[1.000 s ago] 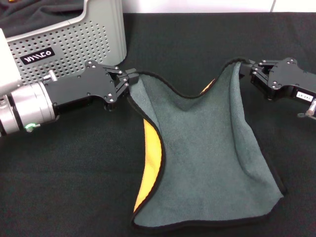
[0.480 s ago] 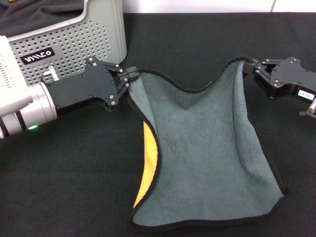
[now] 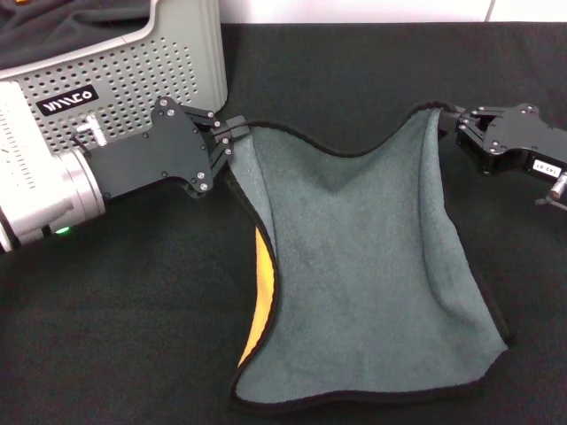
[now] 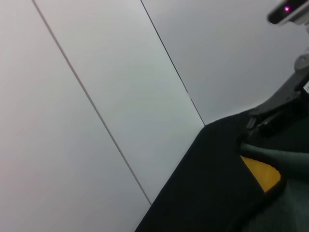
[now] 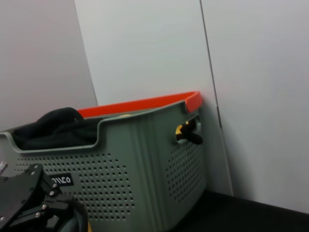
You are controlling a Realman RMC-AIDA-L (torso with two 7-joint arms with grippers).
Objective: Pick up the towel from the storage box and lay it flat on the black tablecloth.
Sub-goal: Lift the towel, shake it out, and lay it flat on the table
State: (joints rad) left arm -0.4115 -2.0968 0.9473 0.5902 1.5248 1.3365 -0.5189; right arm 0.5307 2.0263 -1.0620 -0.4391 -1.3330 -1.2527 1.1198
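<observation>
The grey-green towel [image 3: 372, 266] hangs spread between my two grippers, and its lower half lies on the black tablecloth [image 3: 133, 319]. A strip of its yellow-orange reverse [image 3: 260, 292] shows along the folded left edge. My left gripper [image 3: 232, 135] is shut on the towel's top left corner, just in front of the storage box [image 3: 133, 80]. My right gripper [image 3: 447, 119] is shut on the top right corner. The top edge sags between them. The left wrist view shows the towel's corner [image 4: 260, 173] and the right gripper [image 4: 263, 123] farther off.
The light grey perforated storage box stands at the back left, with a darker charcoal cloth [image 3: 71, 22] inside. In the right wrist view the box [image 5: 145, 164] has an orange rim [image 5: 145, 102]. A white wall [image 4: 120, 96] runs behind the table.
The towel has settled lower and flatter. The sag in its top edge is shallower and less of the yellow reverse shows. The left arm has shifted slightly back towards the box.
</observation>
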